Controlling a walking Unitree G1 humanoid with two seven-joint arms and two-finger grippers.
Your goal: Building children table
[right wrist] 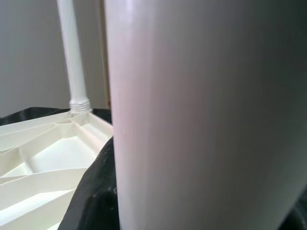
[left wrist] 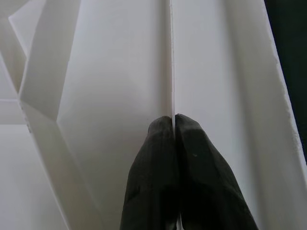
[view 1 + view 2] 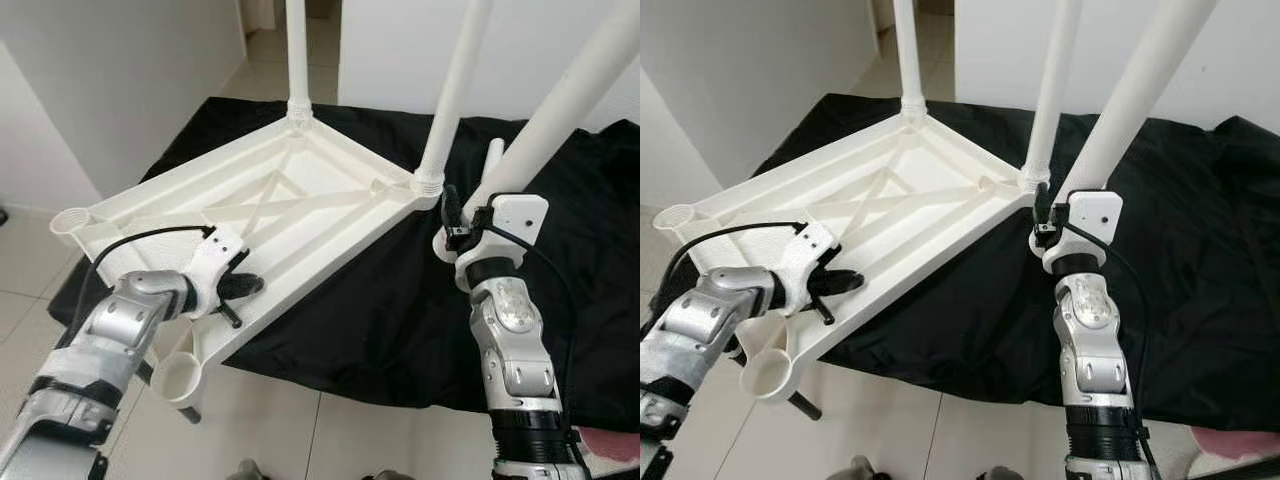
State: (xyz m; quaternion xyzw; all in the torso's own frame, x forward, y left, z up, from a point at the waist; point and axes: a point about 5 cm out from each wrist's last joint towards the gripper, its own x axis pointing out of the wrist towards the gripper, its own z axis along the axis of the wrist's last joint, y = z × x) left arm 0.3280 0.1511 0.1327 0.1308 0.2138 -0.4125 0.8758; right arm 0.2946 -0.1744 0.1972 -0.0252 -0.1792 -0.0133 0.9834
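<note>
Holding a loose leg, the right gripper has its fingers closed round the lower end, beside the upturned tabletop on a black cloth. The left gripper pinches a rib, fingers shut on it. Two legs are fitted; next, I judge, this leg goes into an empty socket. The legs' tops are cut off.
</note>
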